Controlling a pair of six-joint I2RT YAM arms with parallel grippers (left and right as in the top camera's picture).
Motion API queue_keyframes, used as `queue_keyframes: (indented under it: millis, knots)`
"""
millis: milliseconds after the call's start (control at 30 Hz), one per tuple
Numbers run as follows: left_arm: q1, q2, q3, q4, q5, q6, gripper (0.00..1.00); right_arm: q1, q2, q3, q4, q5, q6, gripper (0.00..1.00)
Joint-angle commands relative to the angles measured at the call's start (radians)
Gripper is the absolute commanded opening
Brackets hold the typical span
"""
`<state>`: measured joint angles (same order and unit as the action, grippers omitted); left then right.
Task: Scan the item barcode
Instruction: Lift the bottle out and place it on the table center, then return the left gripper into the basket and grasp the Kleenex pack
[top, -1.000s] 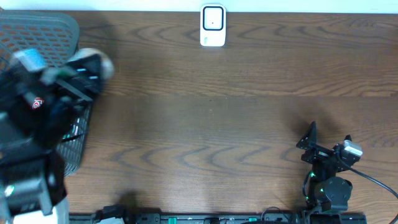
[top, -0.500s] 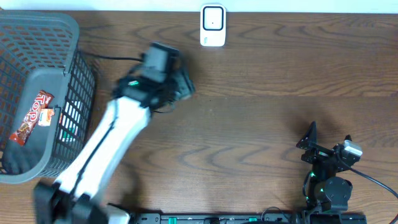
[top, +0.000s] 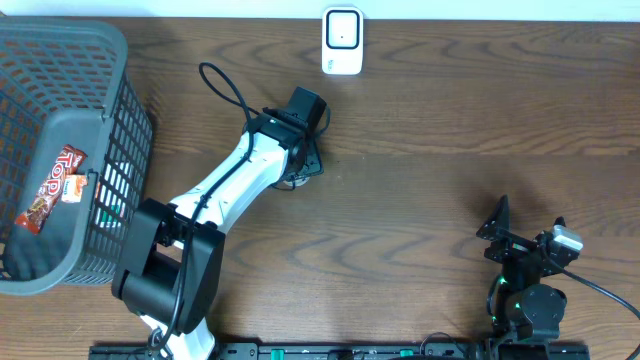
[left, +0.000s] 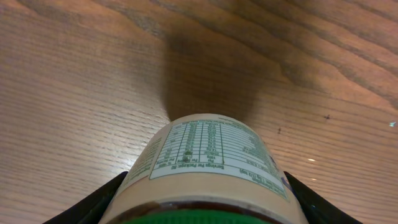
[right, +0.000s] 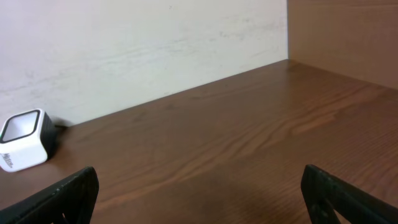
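Nearest to me, and farthest from the scanner (top: 342, 41), the right gripper (top: 528, 220) sits by the table's (top: 450, 130) front edge with its jaws spread wide and nothing between them. Its wrist view shows only bare wood between the two dark fingertips (right: 65, 194), with the scanner well off at the back. Closer to the scanner, short of it and a little to its left, the left gripper (top: 303, 158) hangs over the middle of the table, its jaws partly parted and clamped on a bottle (left: 211, 155). The black fingers (left: 99, 204) press against the bottle on either side. The bottle lies squarely between them, its long axis running along the fingers and away from the wrist. A green band shows at the end nearest the wrist, and the far end points down at the wood, where it casts a dark shadow. The cream label's nutrition panel faces the wrist camera. From above the bottle is mostly hidden under the gripper. The scanner stands at the back edge, apart from the bottle.
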<state>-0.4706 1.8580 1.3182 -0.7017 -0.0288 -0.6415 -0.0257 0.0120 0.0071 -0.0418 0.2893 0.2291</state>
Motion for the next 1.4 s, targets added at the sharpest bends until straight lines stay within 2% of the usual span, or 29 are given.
queue_keyframes:
  millis: [0,433,933,1067,1133,1267,1367]
  knots:
    - [0.002,0.005,0.005,0.002,-0.037,0.053,0.67,-0.007,-0.005,-0.002,-0.005,0.012,-0.01,0.99]
    - [0.002,0.016,-0.037,0.001,-0.036,0.074,0.74,-0.007,-0.005,-0.002,-0.005,0.012,-0.01,0.99]
    - [0.003,0.016,-0.076,0.021,-0.036,0.114,0.75,-0.007,-0.005,-0.002,-0.005,0.012,-0.01,0.99]
    - [0.003,0.016,-0.076,0.034,-0.036,0.114,0.84,-0.007,-0.005,-0.002,-0.005,0.012,-0.01,0.99]
    - [0.003,0.01,-0.073,0.034,-0.037,0.114,0.96,-0.007,-0.005,-0.002,-0.005,0.012,-0.01,0.99]
    - [0.003,-0.051,-0.021,-0.019,-0.099,0.115,0.98,-0.007,-0.005,-0.002,-0.005,0.012,-0.01,0.99]
    - [0.003,-0.157,0.056,-0.089,-0.16,0.167,0.99,-0.007,-0.005,-0.001,-0.005,0.012,-0.01,0.99]
